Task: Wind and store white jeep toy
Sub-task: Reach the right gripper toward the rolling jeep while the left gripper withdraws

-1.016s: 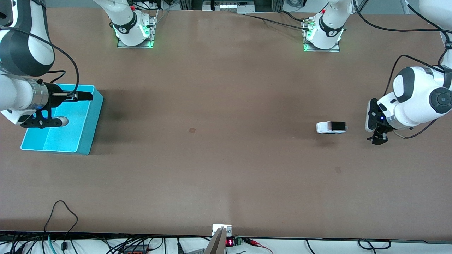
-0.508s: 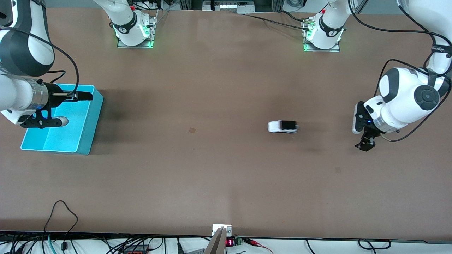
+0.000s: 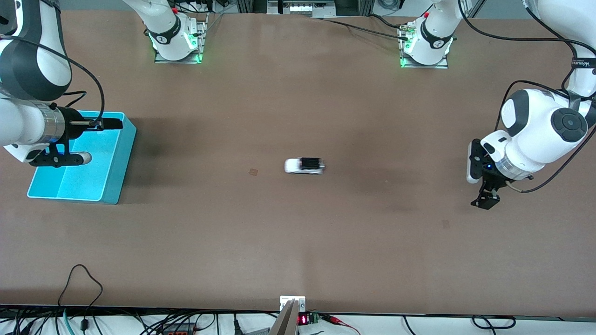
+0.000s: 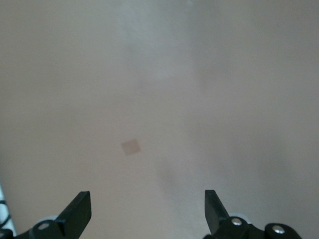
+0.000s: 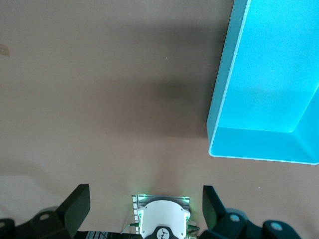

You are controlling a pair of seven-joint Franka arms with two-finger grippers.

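Front view: white jeep toy (image 3: 304, 165) alone mid-table, apparently loose after winding; cyan bin (image 3: 114, 186) at right arm's end. Left wrist view: left gripper (image 4: 147, 214) spread, empty, over bare table. Right wrist view: right gripper (image 5: 145, 211) spread, empty, above bin. Next: grasp jeep, bin it

Left gripper (image 3: 484, 201) raised, fingers (image 4: 79, 211) spread, empty; right gripper (image 3: 95, 124) raised, apparently open, empty.
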